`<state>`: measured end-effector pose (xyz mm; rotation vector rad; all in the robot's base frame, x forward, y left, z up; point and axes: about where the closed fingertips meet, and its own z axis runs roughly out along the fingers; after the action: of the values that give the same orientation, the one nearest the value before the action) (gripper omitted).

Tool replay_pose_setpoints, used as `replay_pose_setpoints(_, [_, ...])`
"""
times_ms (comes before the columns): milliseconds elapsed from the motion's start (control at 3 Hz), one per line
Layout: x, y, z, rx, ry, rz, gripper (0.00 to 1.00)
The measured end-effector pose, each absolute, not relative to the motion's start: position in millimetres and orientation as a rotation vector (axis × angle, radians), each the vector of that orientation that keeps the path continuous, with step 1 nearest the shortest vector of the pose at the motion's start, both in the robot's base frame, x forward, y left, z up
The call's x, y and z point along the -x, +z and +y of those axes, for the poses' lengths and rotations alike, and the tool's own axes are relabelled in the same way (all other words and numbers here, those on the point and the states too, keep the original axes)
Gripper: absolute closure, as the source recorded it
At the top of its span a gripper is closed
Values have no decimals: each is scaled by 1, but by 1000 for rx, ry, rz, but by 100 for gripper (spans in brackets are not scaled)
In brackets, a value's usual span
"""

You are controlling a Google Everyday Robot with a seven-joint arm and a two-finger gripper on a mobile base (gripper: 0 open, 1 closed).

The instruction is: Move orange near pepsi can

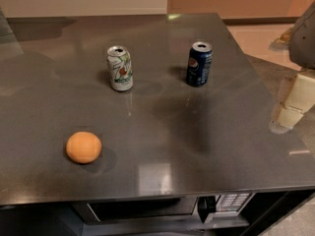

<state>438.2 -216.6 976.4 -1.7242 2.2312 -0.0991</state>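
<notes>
orange (83, 147): front left on desk (206, 141)
pepsi can (199, 64): upright, back right, well apart
claw (286, 113): right edge; spread wide

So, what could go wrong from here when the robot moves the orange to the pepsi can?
1. The orange is round and lies on a smooth, glossy table, so it may roll away when touched or released.
2. The gripper waits at the right edge, far from the orange; reaching across, the arm might knock over the upright pepsi can.
3. The white-and-green can stands closer to the orange and could be hit or mistaken for the target.
</notes>
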Motion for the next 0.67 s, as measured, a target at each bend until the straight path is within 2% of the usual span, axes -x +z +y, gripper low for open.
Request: replay_pose_setpoints(667, [-441, 979, -210, 1730, -78, 2211, 0])
